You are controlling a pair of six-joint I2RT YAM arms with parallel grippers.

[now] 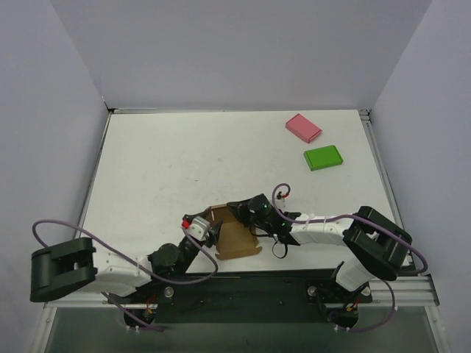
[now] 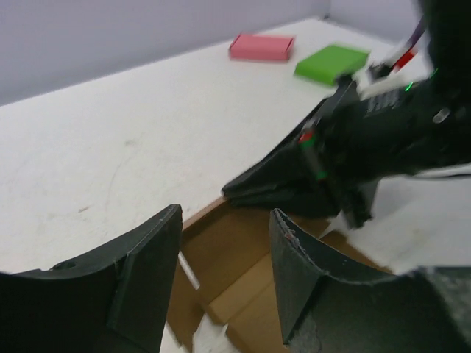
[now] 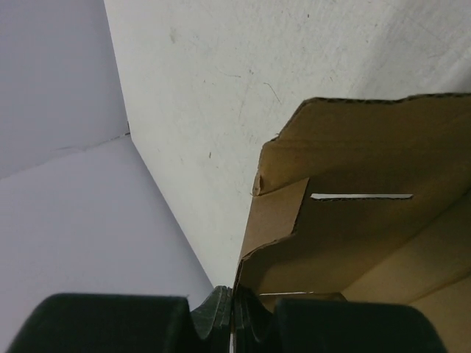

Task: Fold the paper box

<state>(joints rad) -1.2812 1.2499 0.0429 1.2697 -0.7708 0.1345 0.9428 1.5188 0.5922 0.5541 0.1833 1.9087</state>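
Box at near edge, mid: thin, light, floppy. Right claw pinches a flap edge; left claw spread over it. I'd grip by creases.

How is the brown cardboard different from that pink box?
The paper box is brown, unfolded, flaps partly raised; the pink box is closed and flat. The right gripper pinches the paper box's edge; nothing touches the pink box. Both lie on the white table.
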